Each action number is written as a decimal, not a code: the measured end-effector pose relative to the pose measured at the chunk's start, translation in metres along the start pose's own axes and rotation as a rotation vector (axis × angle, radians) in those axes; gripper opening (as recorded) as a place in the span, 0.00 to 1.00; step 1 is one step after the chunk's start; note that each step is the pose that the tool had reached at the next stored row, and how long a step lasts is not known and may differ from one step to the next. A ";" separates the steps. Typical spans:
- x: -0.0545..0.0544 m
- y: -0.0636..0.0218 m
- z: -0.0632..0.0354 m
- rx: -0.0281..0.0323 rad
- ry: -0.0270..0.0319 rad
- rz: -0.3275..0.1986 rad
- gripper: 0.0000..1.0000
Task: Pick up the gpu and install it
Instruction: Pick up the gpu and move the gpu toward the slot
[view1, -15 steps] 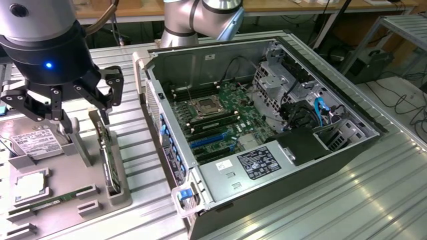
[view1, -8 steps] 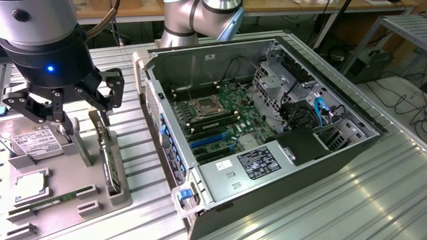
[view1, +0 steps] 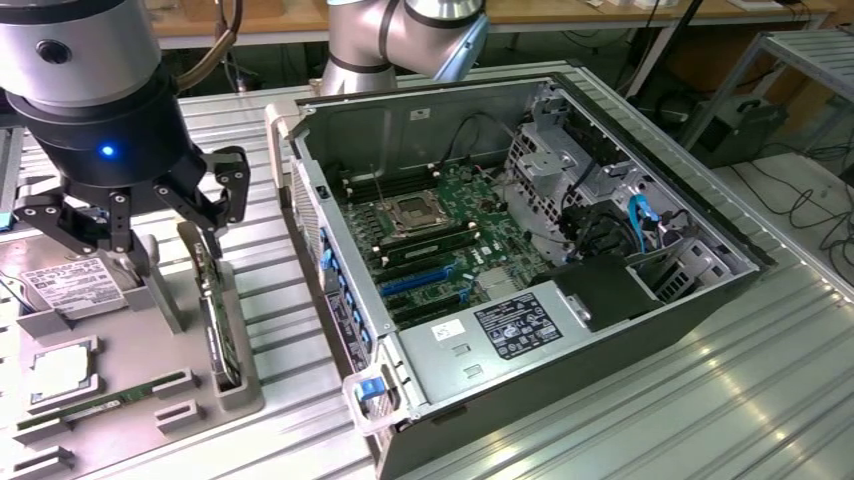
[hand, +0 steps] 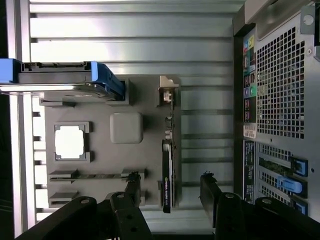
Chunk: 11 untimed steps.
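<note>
Worktop (view1: 747, 400): ribbed aluminium slats, bright with glare toward the exterior view's right.
Tray (view1: 127, 345): grey fixture plate lying on the worktop at the exterior view's left, beside the computer case.
Tray parts: a hard drive (view1: 60, 285) with a white label, a processor chip (view1: 60, 370) nearer the camera, and a RAM stick (view1: 114, 395) in a slot beside it.
Hand (view1: 160, 238): hangs above the tray with a blue light lit on its body; its black fingers (hand: 132, 190) stand apart, holding nothing.
Computer case (view1: 534, 260): lies on its side in the middle of the worktop, side panel off.
Inside the case: green motherboard (view1: 441, 235), blue slots (view1: 416, 282), labelled power supply (view1: 514, 325), blue cables (view1: 641, 220).
Arm (view1: 400, 40): a silver joint rises behind the case.
Room: wooden bench (view1: 267, 20) along the back; metal frame (view1: 801, 55), a black box (view1: 741, 130) and loose cables (view1: 801, 200) on the pale floor at the exterior view's right.
Gpu place (view1: 220, 325): stands on its long edge in a grey holder at the tray's edge nearest the case, below the hand; in the wrist view it lies in line with the gap between the fingers.
Gpu axis: runs along the rear wall of the case, from far to near in the exterior view.
Gpu bracket end (hand: 167, 90): pale metal, toward the hard drive's side of the tray, away from the fingers.
</note>
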<state>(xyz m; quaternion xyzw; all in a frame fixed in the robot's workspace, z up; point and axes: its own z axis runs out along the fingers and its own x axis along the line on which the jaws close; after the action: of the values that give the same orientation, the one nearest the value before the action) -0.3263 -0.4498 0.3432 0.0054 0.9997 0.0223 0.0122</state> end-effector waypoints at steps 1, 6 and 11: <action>0.000 0.0000 0.0008 0.0000 0.0000 0.000 0.60; 0.000 -0.0004 0.0054 0.0000 0.0001 0.000 0.60; 0.000 -0.0006 0.0094 -0.0001 0.0000 -0.001 0.60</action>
<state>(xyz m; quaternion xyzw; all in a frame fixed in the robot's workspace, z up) -0.3263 -0.4500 0.3338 0.0050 0.9997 0.0224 0.0122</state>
